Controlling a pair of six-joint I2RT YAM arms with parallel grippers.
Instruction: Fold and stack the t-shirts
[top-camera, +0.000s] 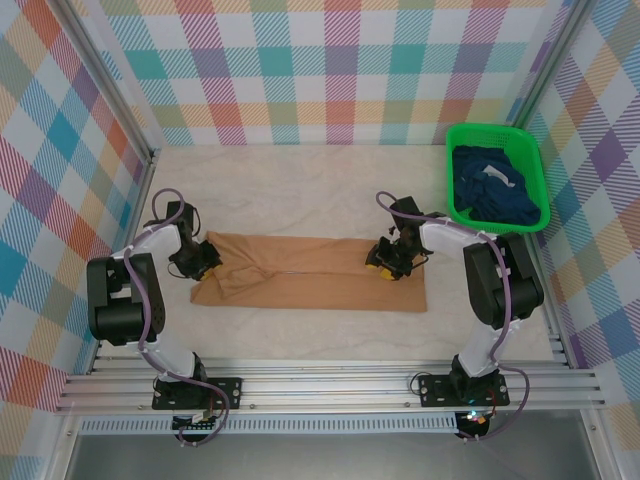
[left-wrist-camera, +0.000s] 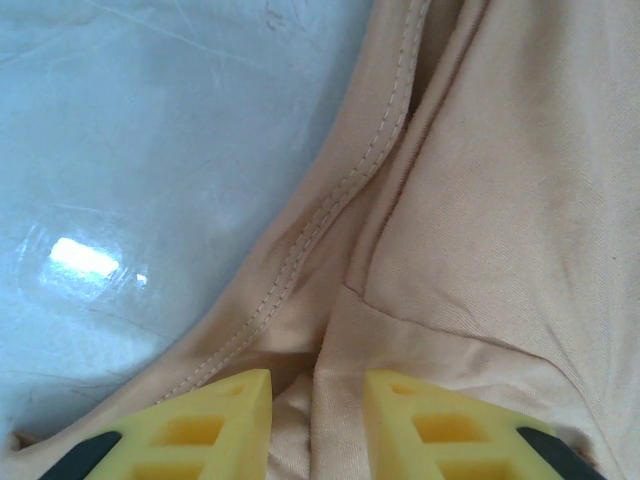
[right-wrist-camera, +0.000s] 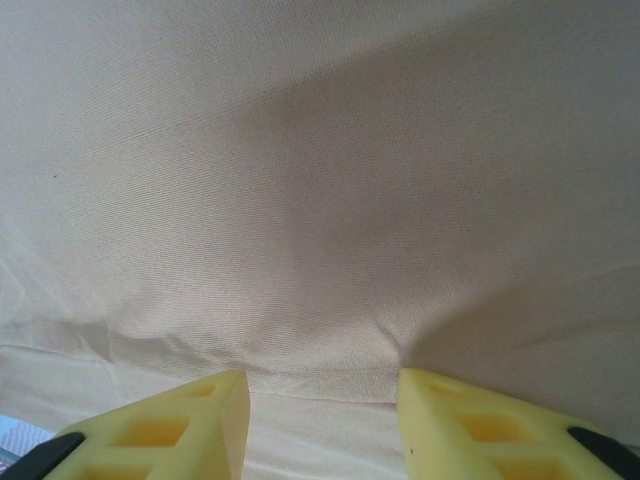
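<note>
- The tan-orange t-shirt (top-camera: 300, 272) lies as a long strip on the desk (top-camera: 300, 190), between both claws.
- The left claw (left-wrist-camera: 318, 385) is part open over the cloth at its end.
- The right claw (right-wrist-camera: 322, 385) is on the cloth; grasping or not, I cannot tell.
- Navy t-shirts (top-camera: 495, 185) sit in the green basket (top-camera: 490, 130) beyond the right claw.

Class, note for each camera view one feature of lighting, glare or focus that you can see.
Top external: even light, only faint shadows on the table. Left wrist: a white glare patch on the table beside the tan shirt. Right wrist: a soft shadow across the middle of the shirt.
</note>
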